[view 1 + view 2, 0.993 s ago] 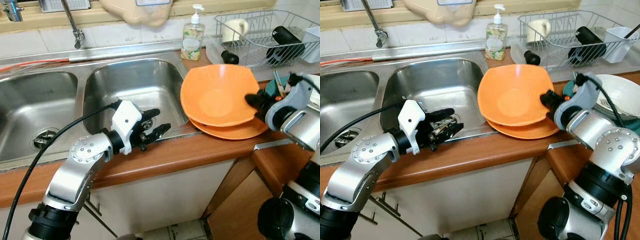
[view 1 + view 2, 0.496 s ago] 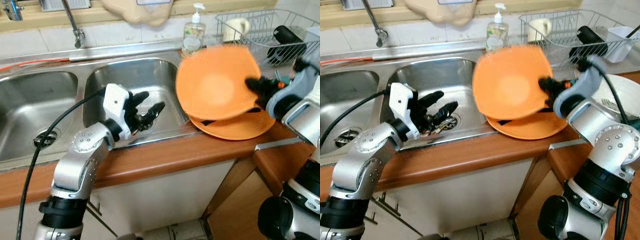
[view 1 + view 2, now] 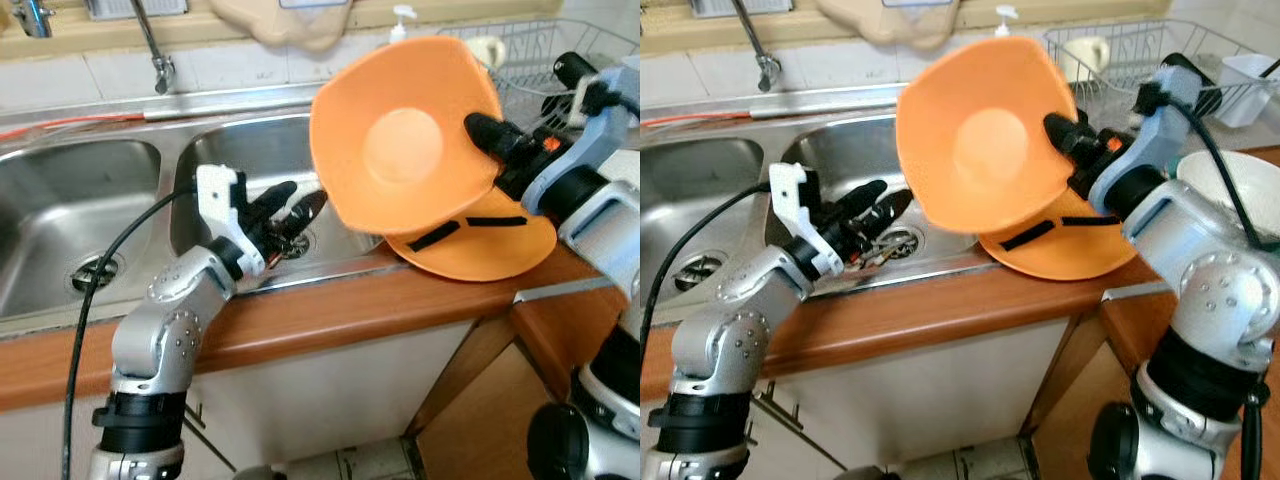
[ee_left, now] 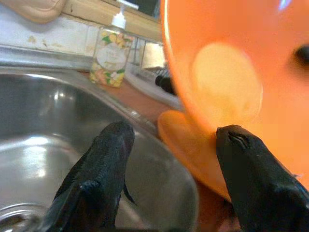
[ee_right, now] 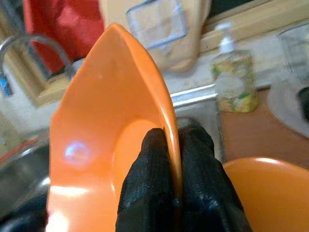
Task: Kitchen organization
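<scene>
Clamped on the rim, the right gripper (image 3: 487, 133) has lifted the top plate (image 3: 400, 135) off the lower plate (image 3: 480, 245) and tilted it toward the sink (image 3: 225, 160), where the left gripper (image 3: 290, 205) waits open and empty, suggesting a handover or rinse.

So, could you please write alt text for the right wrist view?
The right tool pinches the rim of an orange plate, held nearly edge-on, one black finger on each face. Behind it stand a soap dispenser and a faucet; a second orange plate lies below.
</scene>
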Robot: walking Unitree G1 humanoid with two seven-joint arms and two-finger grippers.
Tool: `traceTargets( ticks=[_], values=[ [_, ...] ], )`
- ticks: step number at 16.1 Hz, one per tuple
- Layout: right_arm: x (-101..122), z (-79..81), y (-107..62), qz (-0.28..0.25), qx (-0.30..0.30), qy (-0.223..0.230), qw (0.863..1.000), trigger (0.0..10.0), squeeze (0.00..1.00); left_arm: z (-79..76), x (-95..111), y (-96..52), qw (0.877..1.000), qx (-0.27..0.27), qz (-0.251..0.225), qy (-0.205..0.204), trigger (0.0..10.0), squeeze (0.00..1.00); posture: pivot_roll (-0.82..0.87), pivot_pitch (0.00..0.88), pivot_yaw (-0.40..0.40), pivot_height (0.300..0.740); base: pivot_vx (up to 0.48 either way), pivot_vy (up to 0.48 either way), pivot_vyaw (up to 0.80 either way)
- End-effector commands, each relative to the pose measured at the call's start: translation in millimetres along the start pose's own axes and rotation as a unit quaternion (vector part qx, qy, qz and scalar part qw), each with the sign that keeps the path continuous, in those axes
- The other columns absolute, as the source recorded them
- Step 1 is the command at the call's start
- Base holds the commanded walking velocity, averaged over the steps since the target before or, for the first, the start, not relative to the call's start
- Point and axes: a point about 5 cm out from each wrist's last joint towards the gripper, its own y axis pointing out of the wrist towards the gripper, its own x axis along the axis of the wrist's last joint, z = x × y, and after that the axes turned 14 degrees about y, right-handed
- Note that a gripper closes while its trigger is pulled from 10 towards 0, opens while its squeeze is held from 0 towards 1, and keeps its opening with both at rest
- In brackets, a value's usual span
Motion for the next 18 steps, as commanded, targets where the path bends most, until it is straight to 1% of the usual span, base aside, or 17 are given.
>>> traceTargets(
  ticks=[1, 2, 3, 4, 5, 7, 8, 9, 10, 12, 13, 15, 18],
  values=[
    [0.0, 16.4, 1.1, -0.001, 0.054, -0.015, 0.998, 0.0, 0.0, -4.3, 7.7, 5.0, 1.0, -0.015, -0.011, -0.004, 7.5, 0.0, -0.18, 0.0, 0.034, 0.74, 0.0, 0.0, 0.0],
    [-1.0, 18.0, 1.0, 0.0, 0.062, -0.014, 0.998, 0.0, 0.0, -4.9, 7.4, 5.0, 1.0, -0.016, -0.01, -0.008, 7.5, 0.0, -0.18, 0.0, 0.034, 0.74, 0.0, 0.0, 0.0],
    [-2.4, 18.3, 0.8, 0.002, 0.067, -0.019, 0.998, 0.0, 0.0, -5.8, 7.3, 4.9, 1.0, -0.016, -0.012, -0.013, 2.6, 0.0, -0.18, 0.0, 0.035, 0.74, 0.0, 0.0, 0.0],
    [-2.4, 12.3, 1.6, -0.003, 0.047, -0.022, 0.999, 0.0, 0.0, -6.5, 8.3, 4.6, 1.0, -0.019, -0.014, -0.014, 3.1, 0.0, -0.18, 0.0, 0.035, 0.74, 0.0, 0.0, 0.0],
    [-0.1, 6.7, 1.9, -0.013, 0.029, -0.022, 0.999, 0.0, 0.0, -5.0, 6.7, 3.3, 1.0, -0.017, -0.004, -0.003, 9.6, 0.0, -0.18, 0.0, 0.035, 0.74, 0.0, 0.0, 0.0],
    [1.2, 6.7, 1.7, -0.017, 0.031, -0.022, 0.999, 0.0, 0.0, -3.4, 5.6, 2.4, 1.0, -0.015, 0.002, -0.001, 9.8, 0.0, -0.18, 0.0, 0.035, 0.74, 0.0, 0.0, 0.0],
    [0.6, 9.2, 1.5, -0.015, 0.042, -0.022, 0.999, 0.0, 0.0, -3.1, 5.8, 2.6, 1.0, -0.016, 0.001, -0.002, 4.7, 0.0, -0.18, 0.0, 0.036, 0.74, 0.0, 0.0, 0.0],
    [-1.7, 13.2, 1.7, -0.011, 0.059, -0.021, 0.998, 0.0, 0.0, -3.6, 7.3, 4.6, 1.0, -0.017, -0.006, -0.01, 2.7, 0.0, -0.18, 0.0, 0.036, 0.74, 0.0, 0.0, 0.0],
    [-3.3, 14.6, 2.0, -0.009, 0.064, -0.02, 0.998, 0.0, 0.0, -4.3, 8.0, 5.8, 1.0, -0.017, -0.01, -0.014, 0.0, 0.0, -0.18, 0.0, 0.038, 0.74, 0.0, 0.0, 0.0],
    [-7.8, 16.4, 3.0, -0.007, 0.068, -0.017, 0.998, 0.0, 0.0, -5.1, 7.1, 9.1, 0.999, -0.014, -0.015, -0.027, 0.0, 0.0, -0.18, 0.0, 0.043, 0.74, 0.0, 0.0, 0.0],
    [-7.8, 16.4, 3.0, -0.007, 0.068, -0.017, 0.998, 0.0, 0.0, -5.1, 7.1, 9.1, 0.999, -0.014, -0.015, -0.027, 0.0, 0.0, -0.18, 0.0, 0.043, 0.74, 0.0, 0.0, 0.0],
    [-12.3, 15.8, 3.0, -0.005, 0.065, -0.015, 0.998, 0.0, 0.0, -1.2, 5.8, 10.0, 0.999, 0.002, -0.016, -0.041, 0.0, 0.0, -0.18, 0.0, 0.049, 0.74, 0.0, 0.0, 0.0],
    [-19.9, 14.6, 4.7, -0.003, 0.063, -0.006, 0.998, 0.0, 0.0, 3.5, 5.4, 8.5, 0.999, 0.018, -0.009, -0.036, 0.0, 0.0, -0.17, 0.0, 0.048, 0.74, 0.0, 0.0, 0.0]
  ],
)
